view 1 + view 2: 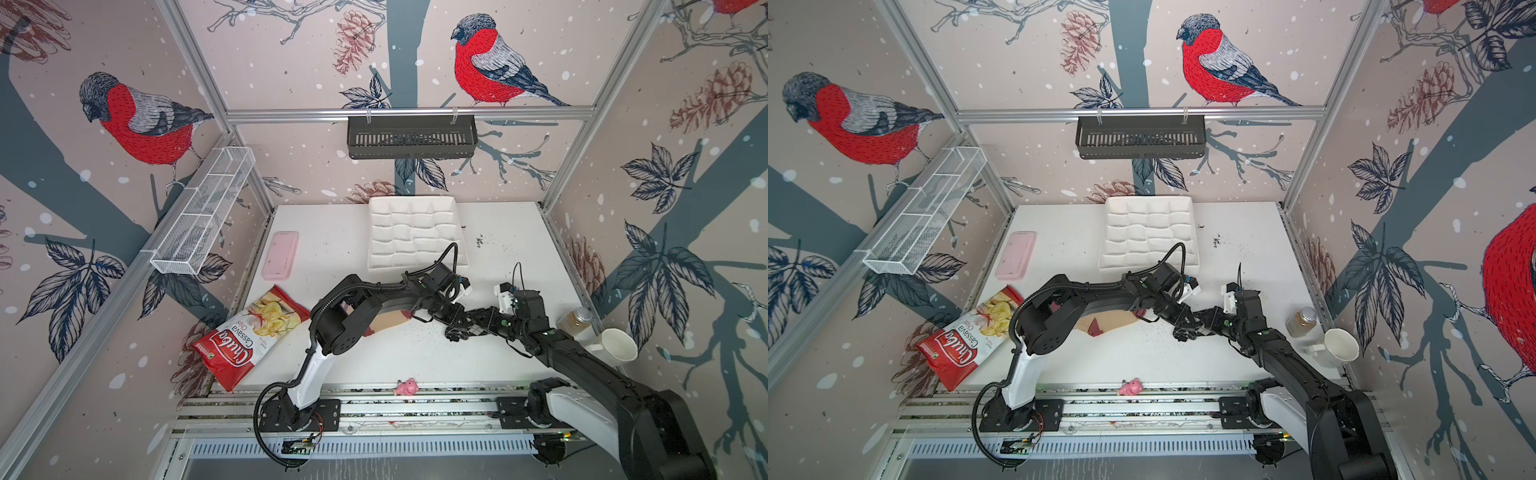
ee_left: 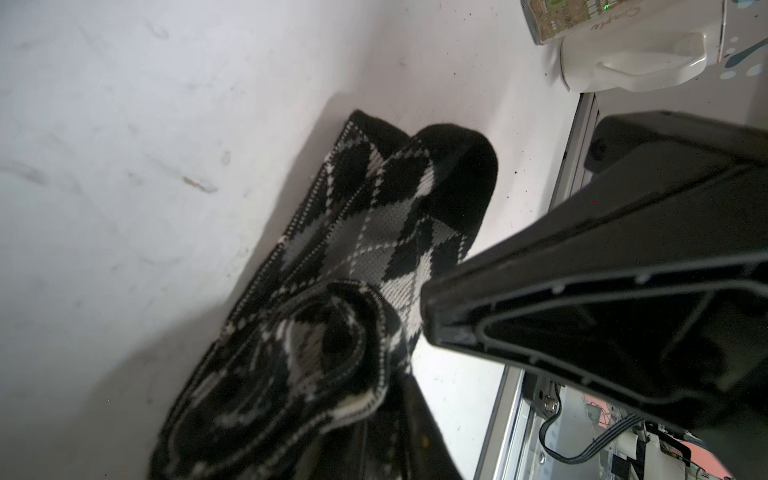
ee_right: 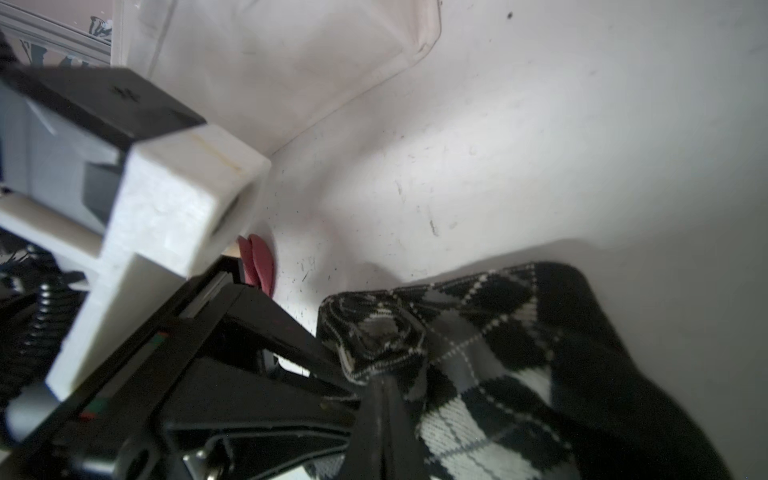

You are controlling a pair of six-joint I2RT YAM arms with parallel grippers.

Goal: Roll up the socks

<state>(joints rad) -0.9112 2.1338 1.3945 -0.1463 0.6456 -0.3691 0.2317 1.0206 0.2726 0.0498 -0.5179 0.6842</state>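
Argyle sock (image 2: 386, 249), one end rolled, clamped by both left gripper (image 3: 332, 365) and right gripper (image 2: 432, 316), tips nearly touching.

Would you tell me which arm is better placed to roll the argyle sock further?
Probably the left gripper: the argyle sock has its rolled end at those fingers, seemingly gripped; the right gripper, shut, only touches the roll's edge.

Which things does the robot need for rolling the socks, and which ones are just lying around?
For the job: argyle sock, tan sock.

Just lying about: chips bag, pink case, white tray, mug, jar, pink toy, black basket, wire basket.
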